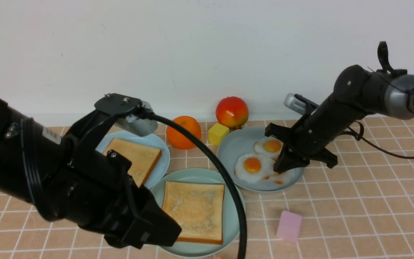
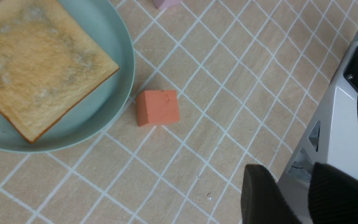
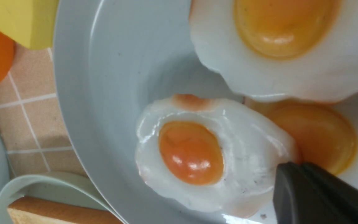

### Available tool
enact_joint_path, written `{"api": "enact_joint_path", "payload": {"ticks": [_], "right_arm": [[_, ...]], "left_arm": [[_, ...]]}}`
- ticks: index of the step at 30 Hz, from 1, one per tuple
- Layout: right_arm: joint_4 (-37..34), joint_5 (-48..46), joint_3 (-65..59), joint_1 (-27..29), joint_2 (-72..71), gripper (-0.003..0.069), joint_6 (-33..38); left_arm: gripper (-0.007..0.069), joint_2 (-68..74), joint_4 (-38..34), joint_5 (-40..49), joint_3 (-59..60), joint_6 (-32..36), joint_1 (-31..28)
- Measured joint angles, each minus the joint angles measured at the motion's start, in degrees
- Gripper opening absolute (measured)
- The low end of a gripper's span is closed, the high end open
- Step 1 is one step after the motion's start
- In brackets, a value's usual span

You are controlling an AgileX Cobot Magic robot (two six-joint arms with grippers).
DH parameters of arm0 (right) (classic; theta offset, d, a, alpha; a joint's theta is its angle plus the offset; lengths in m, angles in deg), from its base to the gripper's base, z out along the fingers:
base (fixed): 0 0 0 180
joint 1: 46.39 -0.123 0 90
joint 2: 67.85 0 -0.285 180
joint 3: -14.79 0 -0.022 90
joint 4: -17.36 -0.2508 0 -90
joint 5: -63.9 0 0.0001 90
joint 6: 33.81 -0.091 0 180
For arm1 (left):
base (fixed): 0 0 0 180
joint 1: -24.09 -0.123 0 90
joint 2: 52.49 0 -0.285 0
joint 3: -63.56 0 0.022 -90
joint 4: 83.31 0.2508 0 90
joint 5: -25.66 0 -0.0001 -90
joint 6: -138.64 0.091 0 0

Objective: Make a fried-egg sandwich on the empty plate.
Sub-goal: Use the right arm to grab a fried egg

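Target fried egg (image 1: 252,166) lies on the grey-blue plate (image 1: 228,145) among other eggs. Judged light, thin, glossy and probably slippery, with a floppy rim. Best taken by the white edge, not the yolk. Claws: right gripper (image 1: 282,168) closed, pinching that egg's white rim; left gripper (image 2: 291,175) parted, empty, beside the mint-green plate (image 1: 196,175) bearing one toast (image 1: 194,210)

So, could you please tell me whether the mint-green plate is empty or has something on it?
Not empty: the mint-green plate holds one toast slice lying flat, with nothing on top.
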Motion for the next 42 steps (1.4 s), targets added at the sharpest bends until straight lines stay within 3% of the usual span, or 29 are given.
{"api": "enact_joint_path", "payload": {"ticks": [17,21,24,28,31,34,36,39,42], "right_arm": [[2.5,0.1,-0.4,0.2,-5.5,-0.0011,3.8],[9.2,0.2,-0.4,-1.6,-5.6,0.0013,-2.2],[20.2,0.0,1.4,-5.4,-5.6,0.0083,-6.6],[22.5,1.0,3.1,-7.1,-5.6,0.0167,-10.4],[19.8,1.5,5.9,-7.1,-5.5,0.0251,0.7],[13.9,-4.4,10.6,-6.8,-4.5,0.0290,15.5],[12.1,-8.5,13.4,-6.4,-3.8,0.0301,21.6],[12.2,-12.6,17.2,-5.6,-2.5,0.0311,24.0],[14.8,-13.4,18.6,-4.5,-1.6,0.0314,17.5]], "left_arm": [[0.0248,0.0,0.2,0.9,0.0,0.0,0.0],[0.0248,0.0,0.2,1.4,0.0,0.0,0.0],[0.0248,0.0,0.2,1.6,0.0,0.0,0.0],[0.0248,0.0,0.3,1.6,0.0,0.0,0.0],[0.0248,0.0,0.2,1.7,0.0,0.0,0.0],[0.0248,0.0,0.2,1.7,0.0,0.0,0.0],[0.0248,0.0,0.2,1.7,0.0,0.0,0.0],[0.0248,0.0,0.2,1.7,0.0,0.0,0.0],[0.0248,0.0,0.2,2.0,0.0,-0.4,0.0]]}}
